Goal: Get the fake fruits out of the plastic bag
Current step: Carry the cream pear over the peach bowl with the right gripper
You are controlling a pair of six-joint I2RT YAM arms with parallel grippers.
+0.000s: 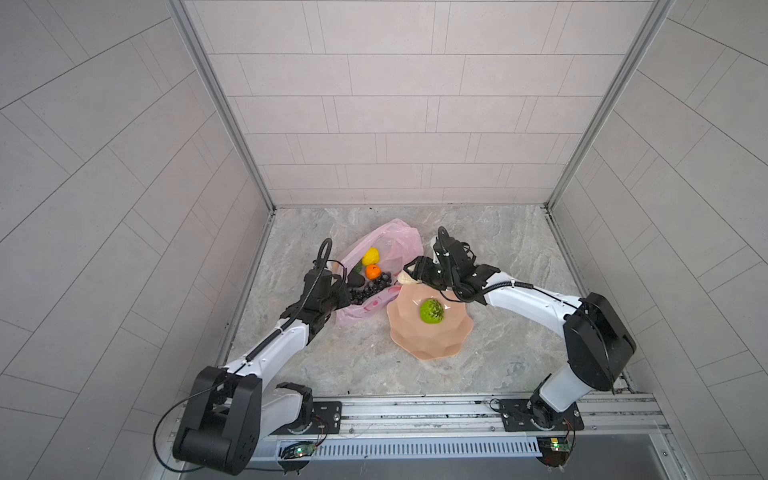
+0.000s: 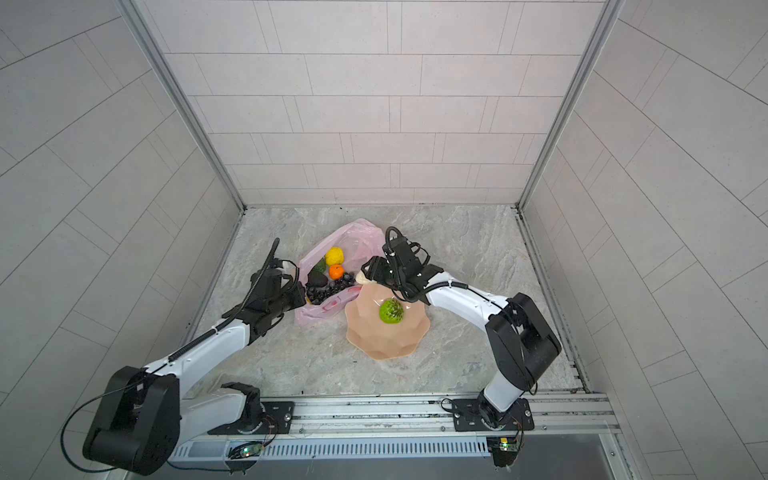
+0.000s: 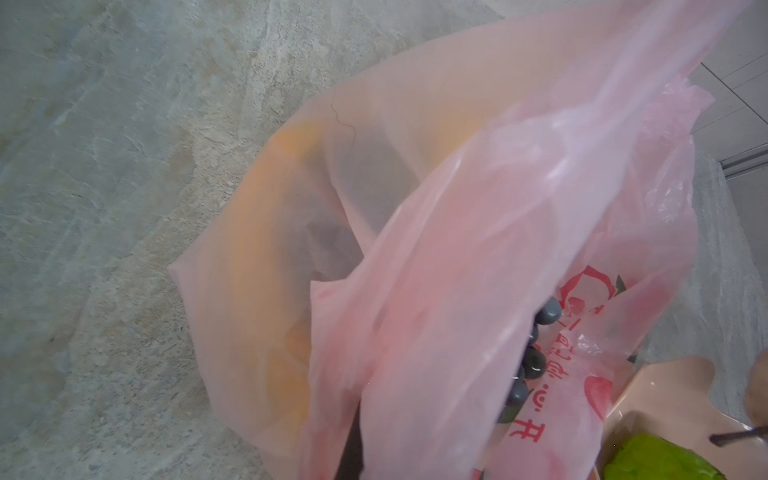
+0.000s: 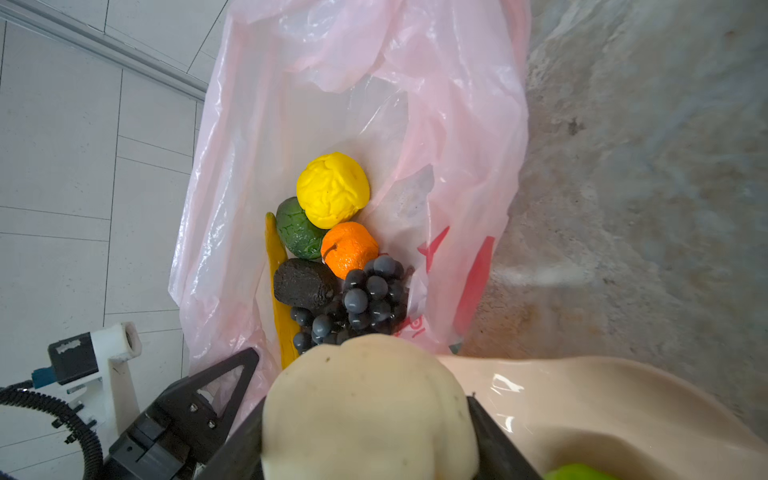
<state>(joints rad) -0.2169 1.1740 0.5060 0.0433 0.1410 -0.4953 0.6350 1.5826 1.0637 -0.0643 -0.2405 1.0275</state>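
On the pink bag (image 3: pixel 457 208) you can see red print (image 3: pixel 582 299): a drawing like a fruit and some Chinese signs. One sign looks like 开. The rest is too crumpled to read.

Your bag lies in the middle of both top views. Its long side runs from lower left to upper right. Its mouth gapes upward, so you look straight in.

Inside it lie a yellow fruit (image 1: pixel 370 256), an orange (image 1: pixel 373 272), a bunch of dark grapes (image 1: pixel 372 287), a dark brown fruit (image 4: pixel 305 284), a dark green fruit (image 4: pixel 297 228) and a banana (image 4: pixel 276 266). In the right wrist view the banana lies along the left side of the pile, and its long side runs up and down the frame.

Your left pincer (image 1: pixel 340 296) is pressed together on the lower left edge of the bag, and the thin film there is pulled up. Your right pincer (image 4: pixel 365 424) pinches a cream pear (image 4: pixel 365 386) between its black jaws.

The pear is outside the bag, just over the upper left rim of the peach bowl (image 1: pixel 428 345). The bowl sits right beside the bag, on its lower right. A bumpy green fruit (image 1: pixel 432 311) lies in the bowl.

All of this rests on a grey table (image 1: pixel 498 249) that looks like stone. Pale tiled walls (image 1: pixel 395 104) stand on three sides, with metal posts (image 1: pixel 224 104) in the corners.
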